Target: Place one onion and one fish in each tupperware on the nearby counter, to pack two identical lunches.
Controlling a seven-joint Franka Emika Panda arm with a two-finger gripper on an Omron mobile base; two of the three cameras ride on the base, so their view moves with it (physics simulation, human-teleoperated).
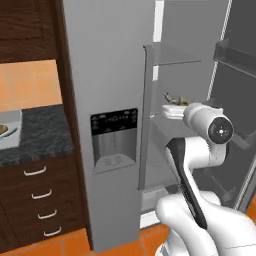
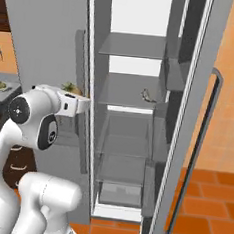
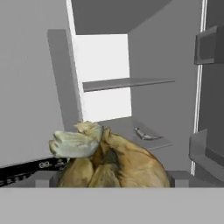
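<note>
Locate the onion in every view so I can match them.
Left base view: brown papery onion, right of centre, before the open fridge.
Right base view: left of centre, at mid height.
Hand view: bottom centre, close up.
Shared landmark: grey fridge shelf.

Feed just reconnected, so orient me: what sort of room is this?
A kitchen, apparently: an open fridge with shelves, its door water dispenser, and a marbled counter over drawered cabinets.
</note>
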